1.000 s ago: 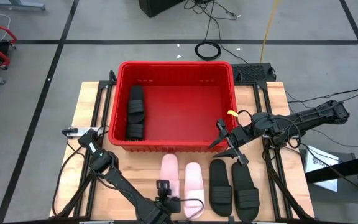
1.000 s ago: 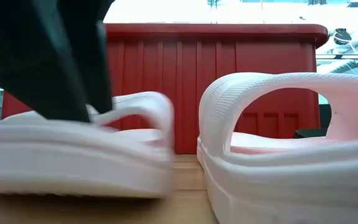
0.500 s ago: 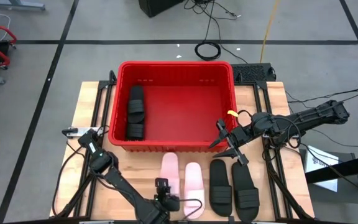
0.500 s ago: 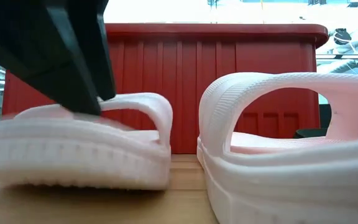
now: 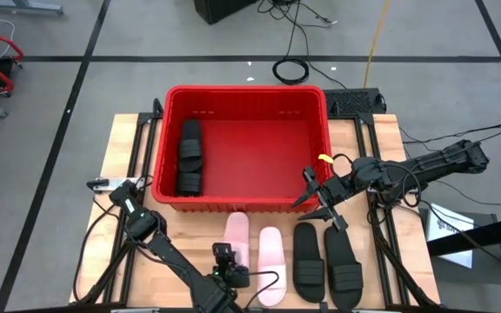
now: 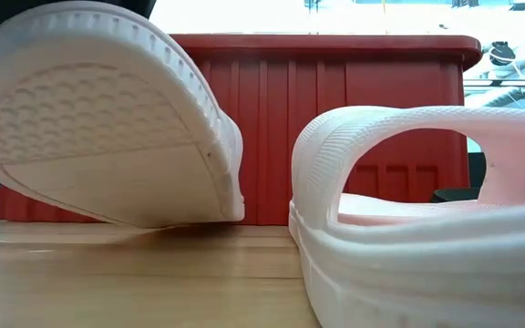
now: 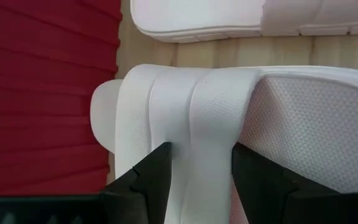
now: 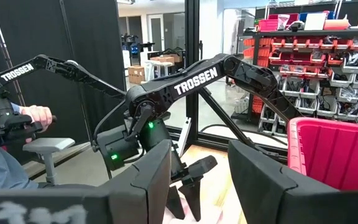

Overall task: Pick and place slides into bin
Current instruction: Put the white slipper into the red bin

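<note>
The red bin [image 5: 247, 148], upper centre, holds two black slides [image 5: 189, 157]; below it the left claw [image 5: 225, 265] grips a pale slide's strap [image 7: 194, 124], toe tilted off the bench [image 6: 153, 278], arm hidden in the low view, while the right claw [image 5: 318, 202] hangs open.

A grey floor [image 5: 76, 52] crossed by dark lines is spreading around the wooden table [image 5: 120, 143], black cables [image 5: 292, 68] are lying coiled beyond it, and shelves of red bins [image 8: 328, 59] are standing beside dark panels [image 8: 61, 37] where a seated person [image 8: 5, 149] is gripping a handle.
</note>
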Robot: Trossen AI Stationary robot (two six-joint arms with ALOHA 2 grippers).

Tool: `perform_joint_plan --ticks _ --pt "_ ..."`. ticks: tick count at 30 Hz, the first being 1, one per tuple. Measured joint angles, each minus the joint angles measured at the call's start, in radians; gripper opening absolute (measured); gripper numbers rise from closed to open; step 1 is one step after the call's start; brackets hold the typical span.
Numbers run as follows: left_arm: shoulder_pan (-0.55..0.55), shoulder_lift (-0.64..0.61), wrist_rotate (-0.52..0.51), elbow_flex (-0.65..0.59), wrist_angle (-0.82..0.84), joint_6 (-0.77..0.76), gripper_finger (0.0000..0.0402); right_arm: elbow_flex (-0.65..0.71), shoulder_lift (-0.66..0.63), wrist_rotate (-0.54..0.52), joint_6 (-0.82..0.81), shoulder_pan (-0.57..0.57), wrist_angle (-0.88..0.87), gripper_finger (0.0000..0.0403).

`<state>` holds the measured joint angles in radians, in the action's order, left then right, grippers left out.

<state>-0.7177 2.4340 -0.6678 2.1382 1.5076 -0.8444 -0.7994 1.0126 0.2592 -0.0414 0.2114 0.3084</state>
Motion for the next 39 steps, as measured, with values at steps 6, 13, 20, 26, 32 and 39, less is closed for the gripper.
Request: perform_joint_plan --ticks 6,13,20,26,32,39 --pt "-0.004 0.0 0.02 0.0 -0.004 -0.008 0.0163 0.0 0.0 0.0 0.0 0.0 -0.001 0.0153" --pt "-0.034 0.0 0.06 0.003 0.001 -0.072 0.0163 0.0 0.0 0.0 0.0 0.0 -0.007 0.0153" --pt "-0.055 0.001 0.061 0.05 -0.019 -0.082 0.0163 0.0 0.0 -0.033 0.0 0.0 -0.007 0.0153" --pt "-0.058 0.001 0.054 0.055 -0.07 -0.052 0.0163 0.0 0.0 -0.05 0.0 0.0 -0.008 0.0153" --pt "-0.06 0.001 0.06 0.055 -0.09 -0.054 0.0163 0.0 0.0 -0.05 0.0 0.0 -0.015 0.0153" --pt "-0.063 0.001 0.08 0.055 -0.174 0.015 0.0163 0.0 0.0 -0.05 0.0 0.0 -0.015 0.0153"
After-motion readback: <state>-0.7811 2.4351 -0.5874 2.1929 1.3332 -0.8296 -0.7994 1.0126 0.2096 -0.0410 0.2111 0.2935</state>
